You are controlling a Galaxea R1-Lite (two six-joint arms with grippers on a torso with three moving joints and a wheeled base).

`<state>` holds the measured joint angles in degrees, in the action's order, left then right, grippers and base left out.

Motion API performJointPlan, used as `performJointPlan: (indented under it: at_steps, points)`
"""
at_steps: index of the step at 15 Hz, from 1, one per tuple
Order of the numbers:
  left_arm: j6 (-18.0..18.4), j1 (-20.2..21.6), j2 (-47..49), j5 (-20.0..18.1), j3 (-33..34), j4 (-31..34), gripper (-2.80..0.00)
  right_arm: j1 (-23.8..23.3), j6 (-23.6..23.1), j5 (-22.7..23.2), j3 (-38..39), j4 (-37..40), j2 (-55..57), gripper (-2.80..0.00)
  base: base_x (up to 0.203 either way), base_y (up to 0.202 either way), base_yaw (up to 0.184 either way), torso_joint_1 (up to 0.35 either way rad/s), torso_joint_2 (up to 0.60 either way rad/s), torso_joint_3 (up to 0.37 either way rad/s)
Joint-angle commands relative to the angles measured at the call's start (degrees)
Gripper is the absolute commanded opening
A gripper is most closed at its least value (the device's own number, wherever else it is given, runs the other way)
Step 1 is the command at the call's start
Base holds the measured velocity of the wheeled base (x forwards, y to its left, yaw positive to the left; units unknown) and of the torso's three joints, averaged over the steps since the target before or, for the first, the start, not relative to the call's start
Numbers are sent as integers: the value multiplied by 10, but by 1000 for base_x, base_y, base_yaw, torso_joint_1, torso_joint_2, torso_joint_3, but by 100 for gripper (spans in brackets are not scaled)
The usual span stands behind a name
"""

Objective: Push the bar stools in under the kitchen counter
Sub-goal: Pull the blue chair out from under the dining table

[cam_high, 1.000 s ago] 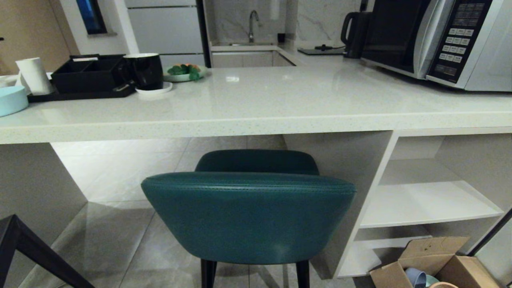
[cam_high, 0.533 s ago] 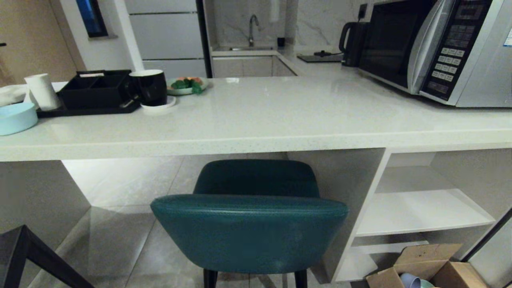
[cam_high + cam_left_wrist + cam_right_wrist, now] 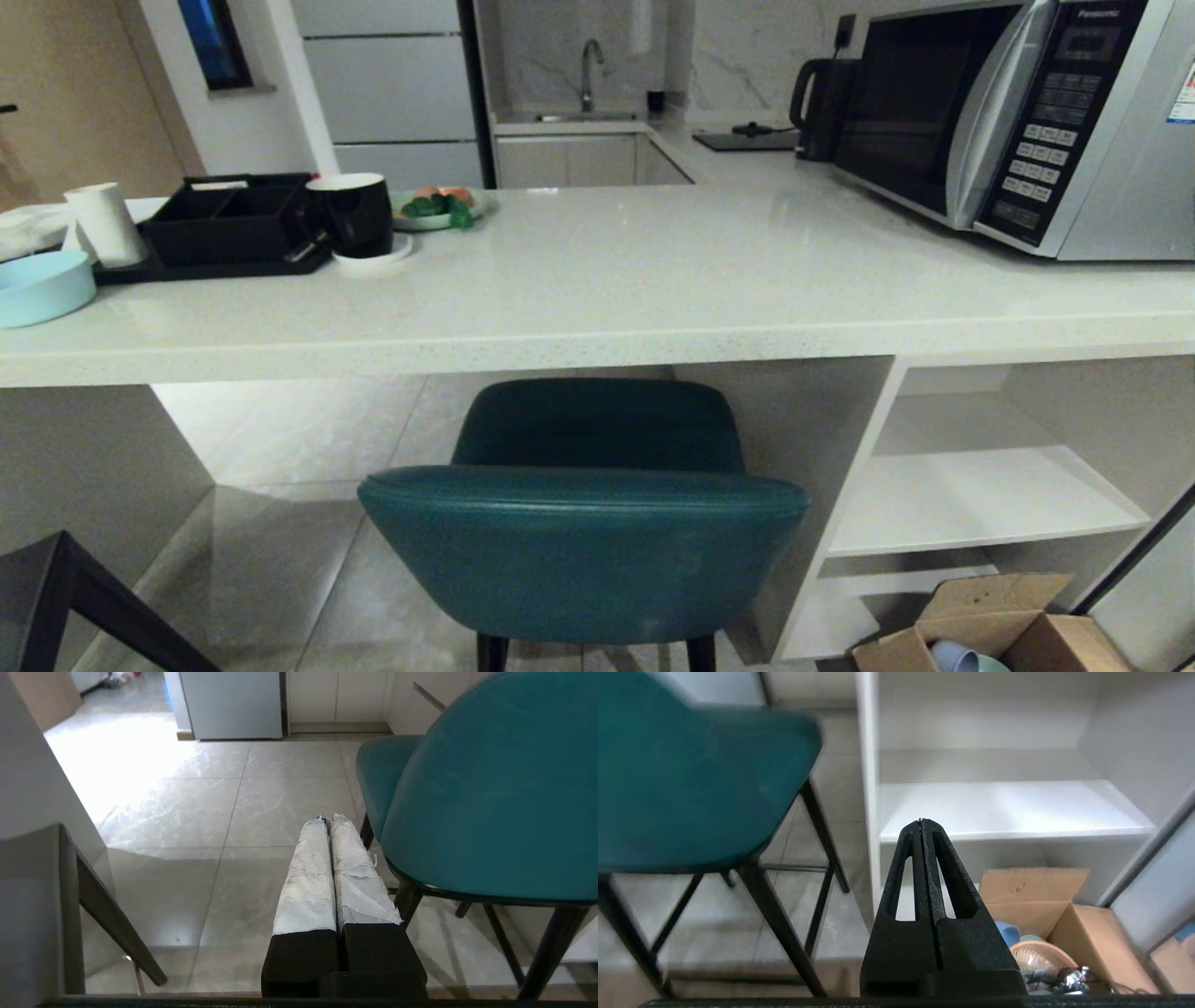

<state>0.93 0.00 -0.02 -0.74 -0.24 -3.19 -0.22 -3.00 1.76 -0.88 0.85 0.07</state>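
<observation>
Teal stool (image 3: 583,551) dead ahead, seat partly tucked below the thick off-white worktop (image 3: 597,350), rounded back out in front of the slab's edge, beside the white shelving (image 3: 980,499); whole view now sitting a little higher than a second ago, worktop and stool lower in frame, so camera lifted rather than stool moved. Left jaws (image 3: 327,821) clenched on nothing just beside the stool's back, right jaws (image 3: 920,823) likewise clenched and empty near the shelving and cardboard box (image 3: 1064,905). Probably a settling-in before the push, with the dark grey stool (image 3: 56,597) off to the left yet to be dealt with.
</observation>
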Motion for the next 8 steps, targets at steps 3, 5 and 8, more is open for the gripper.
performJointPlan:
  at_steps: [3,5,8]
  points:
    - [3,2,90,-39,-103,0,-280,0,-22,37,-79,-1,109,-280,0,0,0,0,0,0]
    - [4,1,207,-58,-125,-39,-280,0,-19,44,-105,-35,226,-280,0,0,0,0,0,0]
    - [2,-3,386,-71,-114,-151,-280,1,-18,40,-125,-108,410,-280,0,0,0,0,0,0]
